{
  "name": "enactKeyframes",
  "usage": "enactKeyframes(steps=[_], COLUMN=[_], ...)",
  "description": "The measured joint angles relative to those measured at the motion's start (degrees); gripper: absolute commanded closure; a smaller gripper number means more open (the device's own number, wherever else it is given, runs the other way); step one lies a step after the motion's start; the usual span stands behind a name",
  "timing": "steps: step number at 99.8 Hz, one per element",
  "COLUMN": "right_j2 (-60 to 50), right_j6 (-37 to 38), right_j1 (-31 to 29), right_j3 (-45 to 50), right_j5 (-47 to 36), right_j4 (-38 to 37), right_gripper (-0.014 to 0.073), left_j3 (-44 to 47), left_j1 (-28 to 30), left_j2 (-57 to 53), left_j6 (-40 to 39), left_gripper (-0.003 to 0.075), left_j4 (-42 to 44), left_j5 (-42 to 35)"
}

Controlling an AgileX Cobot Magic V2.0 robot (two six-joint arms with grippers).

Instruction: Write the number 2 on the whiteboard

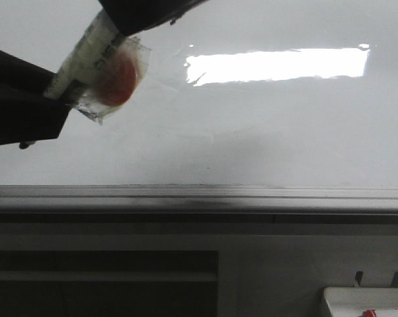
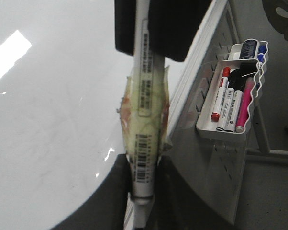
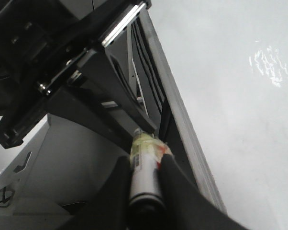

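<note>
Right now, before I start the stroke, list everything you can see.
whiteboard: one, glossy white, ahead, no writing visible
ledge: one, grey, along the board's lower edge
marker: one, white barrel, held between both hands
tape wrap: one, clear with a red patch, around the marker
tray: one, white, hung on the grey panel beside the board
tray markers: several; red, black, pink, blue; in the tray
left hand: shut on the marker
right hand: shut on the marker

Glossy whiteboard [image 1: 265,125] — unmarked, bright reflection, grey ledge
</note>
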Motion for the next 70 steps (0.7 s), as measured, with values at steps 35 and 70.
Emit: enactKeyframes(steps=[35,70], right_j2=[-1.7,-5.2], right_j6=[0.1,0.2], right_j1=[-0.8,-7.6], right_j3=[-0.1,-0.1], right_j5=[-2.0,-6.6], right_j4=[-0.9,-0.9], right_gripper=[0.0664,0.0663], left_j3=[0.0,0.0], left_j1=[1.8,7.7], left_j2=[-7.0,-19.0], left_j6=[0.0,0.0], left_gripper=[0.0281,0.0736], left_j4=[-2.6,-15.6], left_j5=[0.5,0.7])
